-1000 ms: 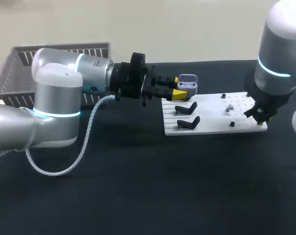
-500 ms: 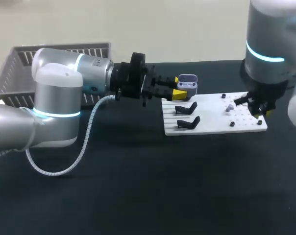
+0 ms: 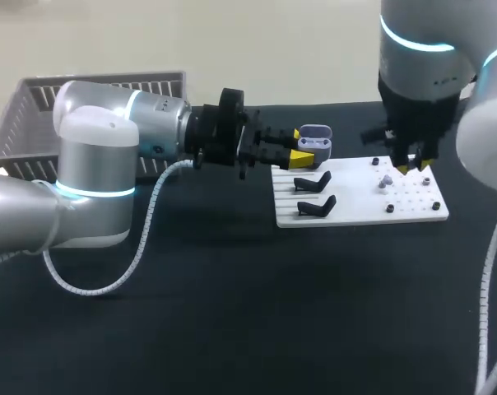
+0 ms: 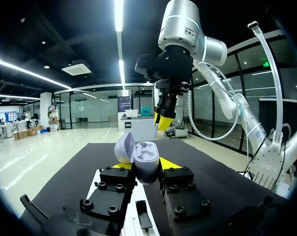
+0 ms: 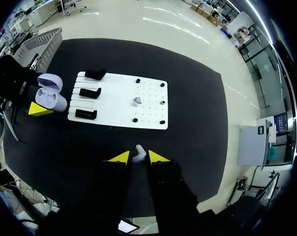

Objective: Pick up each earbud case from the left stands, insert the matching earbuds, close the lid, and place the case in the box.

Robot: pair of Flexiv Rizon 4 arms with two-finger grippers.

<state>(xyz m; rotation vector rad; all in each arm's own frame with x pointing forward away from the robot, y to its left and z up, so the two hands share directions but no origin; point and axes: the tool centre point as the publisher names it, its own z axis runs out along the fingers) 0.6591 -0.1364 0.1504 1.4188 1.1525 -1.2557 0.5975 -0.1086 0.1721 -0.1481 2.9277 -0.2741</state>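
Observation:
My left gripper (image 3: pixel 301 145) is shut on a pale lilac earbud case (image 3: pixel 315 138), held level with its lid open just behind the white board (image 3: pixel 413 212). In the left wrist view the case (image 4: pixel 141 160) sits between the yellow tips, lid up. My right gripper (image 3: pixel 411 165) hangs above the board's rear right part. Seen from the right wrist, that gripper (image 5: pixel 138 158) is shut on a small white earbud (image 5: pixel 139 154). Another earbud (image 5: pixel 137 101) lies on the board (image 5: pixel 153 88); it also shows in the head view (image 3: pixel 386 179).
Three empty black stands (image 3: pixel 312 181) (image 3: pixel 317 206) sit on the board's left part, and small black pegs (image 3: pixel 390 209) dot its right part. A grey slatted box (image 3: pixel 34 107) stands at the table's back left, behind my left arm. The table is black.
My right arm has moved left and up from the board's right edge to above its rear part. The left arm and case have stayed still.

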